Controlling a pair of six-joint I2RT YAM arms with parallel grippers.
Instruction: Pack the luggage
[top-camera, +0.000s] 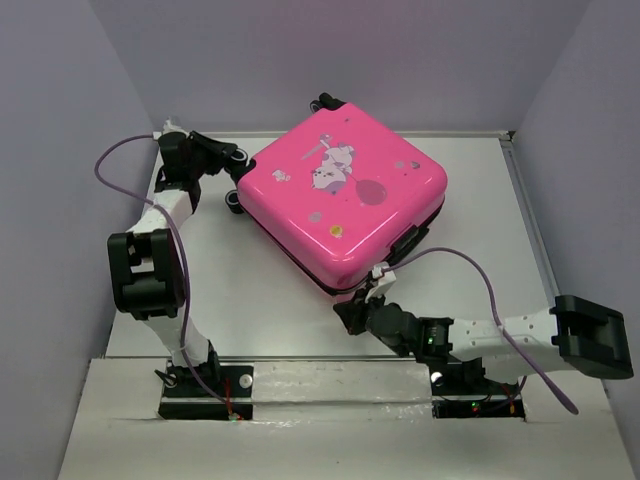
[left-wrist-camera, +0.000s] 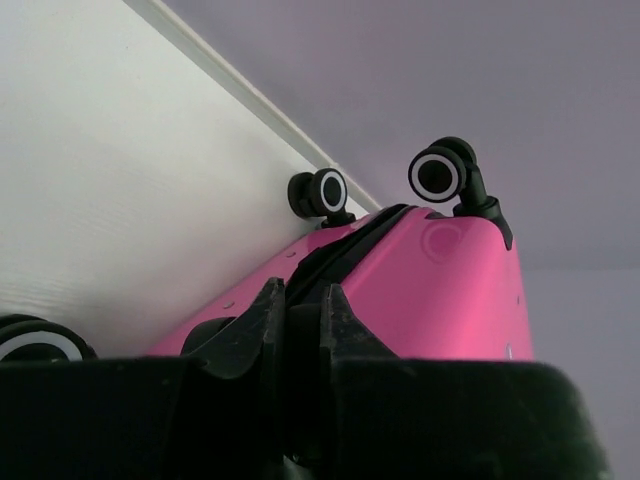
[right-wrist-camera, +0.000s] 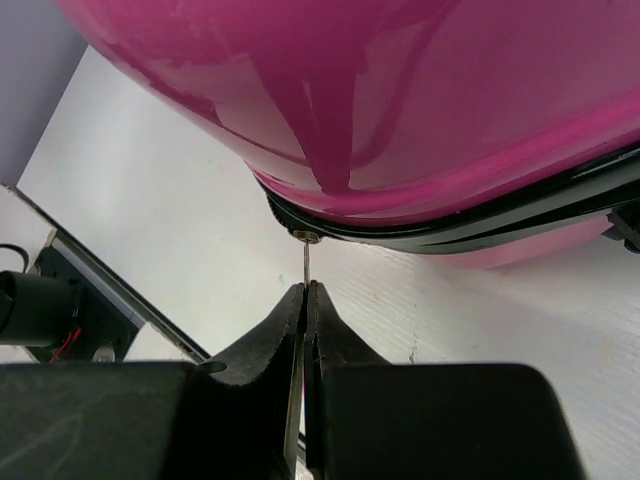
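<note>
Lying closed, print upward, at the far centre of the counter: pink suitcase. Right hand pinches its zipper pull; left hand grips a caster wheel.

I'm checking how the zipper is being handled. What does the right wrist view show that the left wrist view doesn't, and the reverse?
Only the right wrist view: the right gripper shut on a thin metal zipper pull just below the black zipper seam. Only the left wrist view: the left gripper closed on a caster wheel at the wheeled end, with other caster wheels beyond it. Both: the pink shell of the luggage and the white table.
</note>
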